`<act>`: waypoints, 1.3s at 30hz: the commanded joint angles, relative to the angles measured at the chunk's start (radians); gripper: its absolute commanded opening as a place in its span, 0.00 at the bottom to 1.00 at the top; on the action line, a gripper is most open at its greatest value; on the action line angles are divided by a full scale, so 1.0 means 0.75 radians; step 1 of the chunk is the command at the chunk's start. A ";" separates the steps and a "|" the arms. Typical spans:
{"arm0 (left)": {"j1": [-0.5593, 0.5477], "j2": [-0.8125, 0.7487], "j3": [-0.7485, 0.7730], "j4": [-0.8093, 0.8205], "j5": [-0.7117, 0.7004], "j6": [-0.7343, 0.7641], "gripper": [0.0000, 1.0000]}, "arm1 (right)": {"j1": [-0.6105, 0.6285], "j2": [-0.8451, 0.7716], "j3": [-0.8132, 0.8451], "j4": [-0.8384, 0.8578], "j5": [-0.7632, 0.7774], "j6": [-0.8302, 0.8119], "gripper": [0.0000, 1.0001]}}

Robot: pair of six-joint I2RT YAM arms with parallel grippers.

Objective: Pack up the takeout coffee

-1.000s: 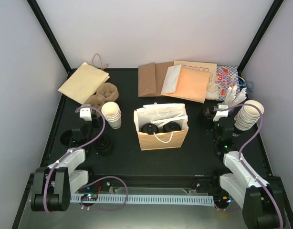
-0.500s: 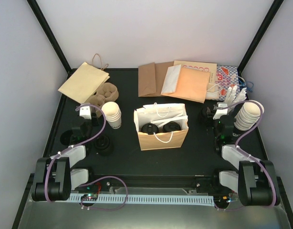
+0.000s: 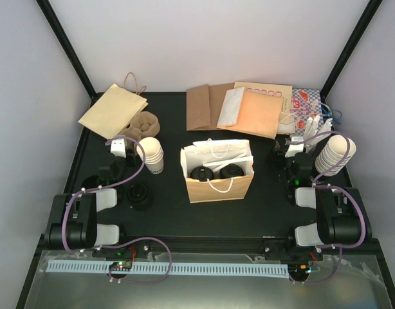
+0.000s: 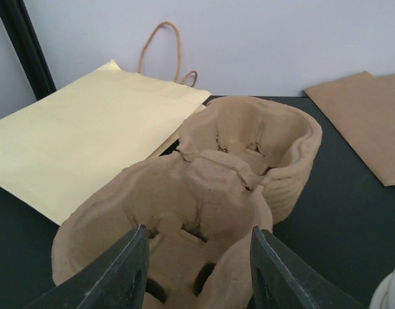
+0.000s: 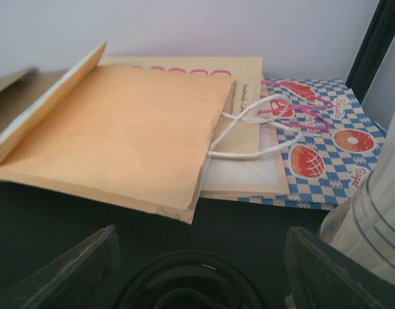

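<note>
cup carrier tray (image 4: 249, 161): moulded pulp, brown, rough, matt
yellow bag (image 4: 75, 141): paper, smooth, matt
orange bag (image 5: 120, 135): paper, matt, lightly creased
checked bag (image 5: 326, 161): printed paper, faint sheen
takeout coffee lids (image 3: 201, 172): black plastic, slight gloss
table (image 3: 165, 212): black, matt

Left arm (image 3: 88, 209) and right arm (image 3: 331, 209) sit folded low, left fingers (image 4: 120, 273) and right fingers (image 5: 75, 273) parted.

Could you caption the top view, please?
Two lidded cups stand side by side inside the open bag.
</note>
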 commanded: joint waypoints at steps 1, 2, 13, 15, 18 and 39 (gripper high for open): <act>0.005 0.018 0.029 0.099 0.076 0.019 0.45 | -0.013 -0.006 0.018 0.131 0.006 -0.007 0.75; 0.004 0.020 0.031 0.097 0.075 0.019 0.45 | -0.012 -0.006 0.016 0.139 0.006 -0.007 0.77; -0.011 0.088 0.015 0.184 0.099 0.044 0.67 | -0.012 -0.004 0.015 0.140 -0.003 -0.013 1.00; -0.014 0.091 0.017 0.186 0.095 0.050 0.94 | -0.014 -0.004 0.016 0.139 -0.002 -0.012 1.00; -0.017 0.091 0.018 0.184 0.092 0.050 0.99 | -0.014 -0.008 0.013 0.141 -0.001 -0.013 1.00; -0.035 0.095 0.048 0.132 0.117 0.091 0.99 | -0.013 -0.008 0.012 0.143 -0.002 -0.012 1.00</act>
